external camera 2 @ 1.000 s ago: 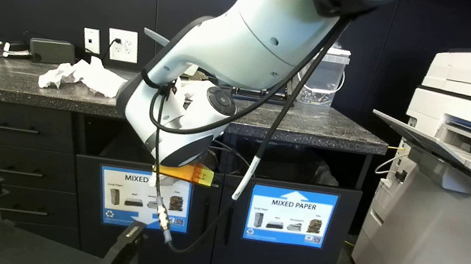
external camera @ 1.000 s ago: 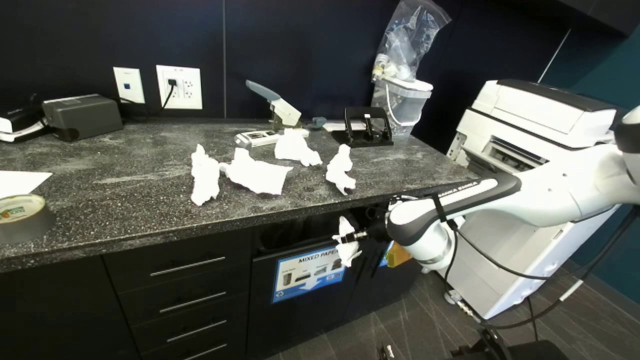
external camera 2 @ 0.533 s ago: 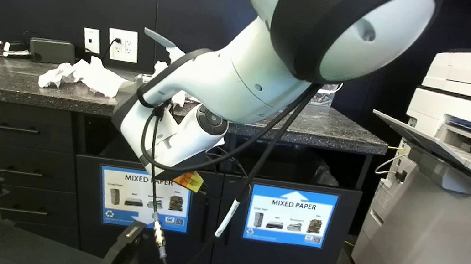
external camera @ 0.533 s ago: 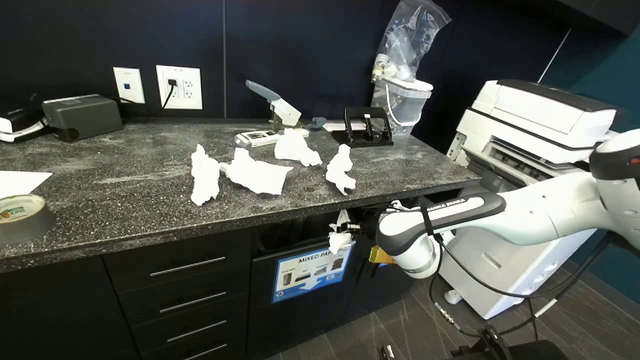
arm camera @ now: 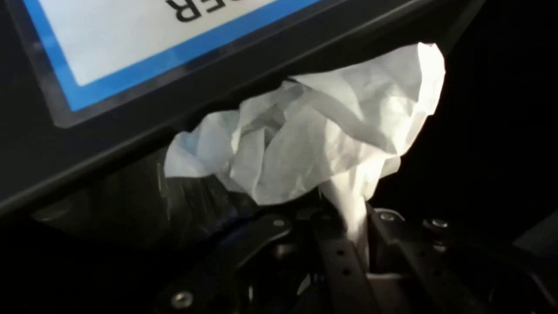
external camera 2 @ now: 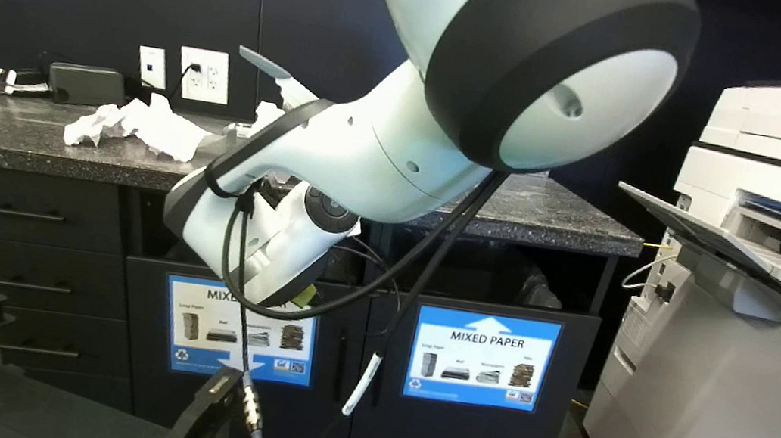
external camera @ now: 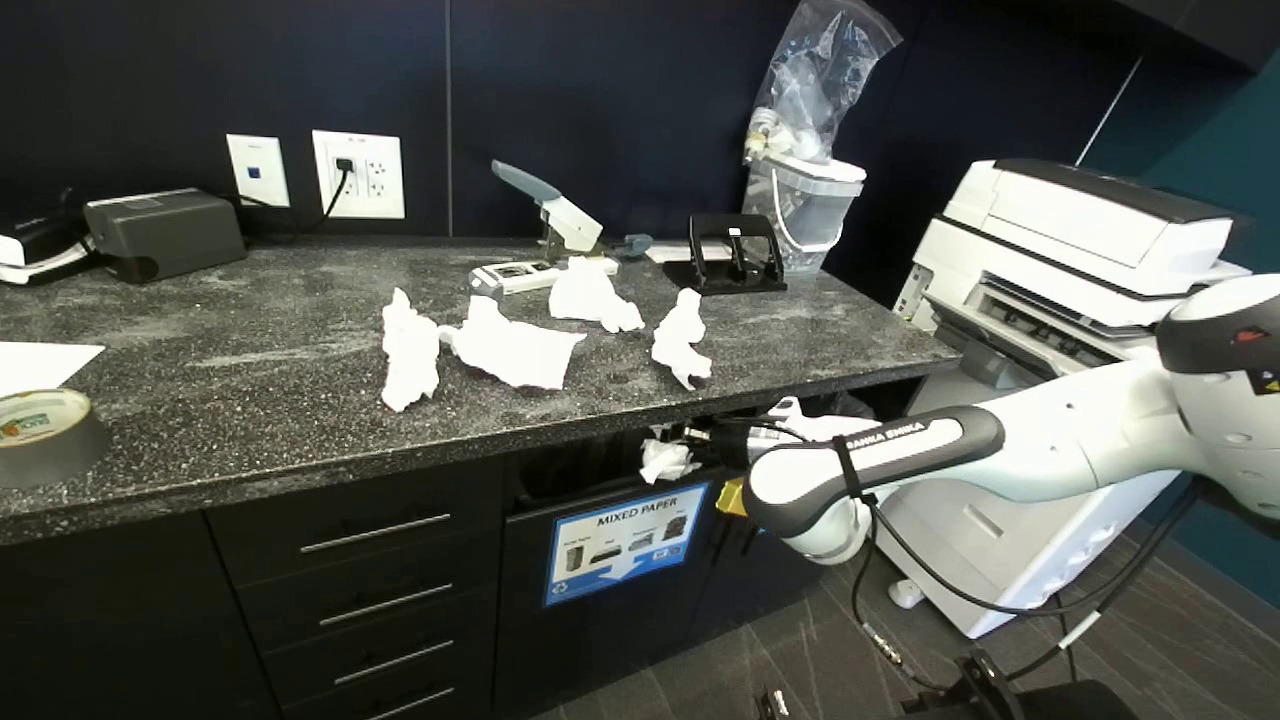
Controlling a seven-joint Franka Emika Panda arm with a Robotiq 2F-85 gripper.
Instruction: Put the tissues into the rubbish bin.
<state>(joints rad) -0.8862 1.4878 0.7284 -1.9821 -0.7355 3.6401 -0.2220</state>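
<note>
My gripper (external camera: 694, 433) is shut on a crumpled white tissue (external camera: 667, 460), just under the counter edge. In the wrist view the fingertips (arm camera: 359, 218) pinch the tissue (arm camera: 296, 144), its bulk spreading beyond them. The rubbish bin sits behind the cabinet front (external camera: 610, 620) signed MIXED PAPER; its dark opening lies above the panel. The held tissue is at this opening, by the panel's top edge (arm camera: 113, 159). Several other tissues lie on the counter (external camera: 410, 350) (external camera: 515, 345) (external camera: 592, 297) (external camera: 682, 340). The arm hides the gripper and held tissue in an exterior view.
The counter edge (external camera: 460, 440) overhangs the opening. A stapler (external camera: 565, 225), hole punch (external camera: 735, 255) and clear bucket (external camera: 800, 205) stand at the back. A tape roll (external camera: 45, 437) and flat paper (external camera: 45, 365) lie at the left. A printer (external camera: 1080, 230) stands right.
In an exterior view my gripper and the held tissue have risen and moved slightly left, from in front of the sign to the opening. The arm's elbow has come lower. The counter tissues have not moved.
</note>
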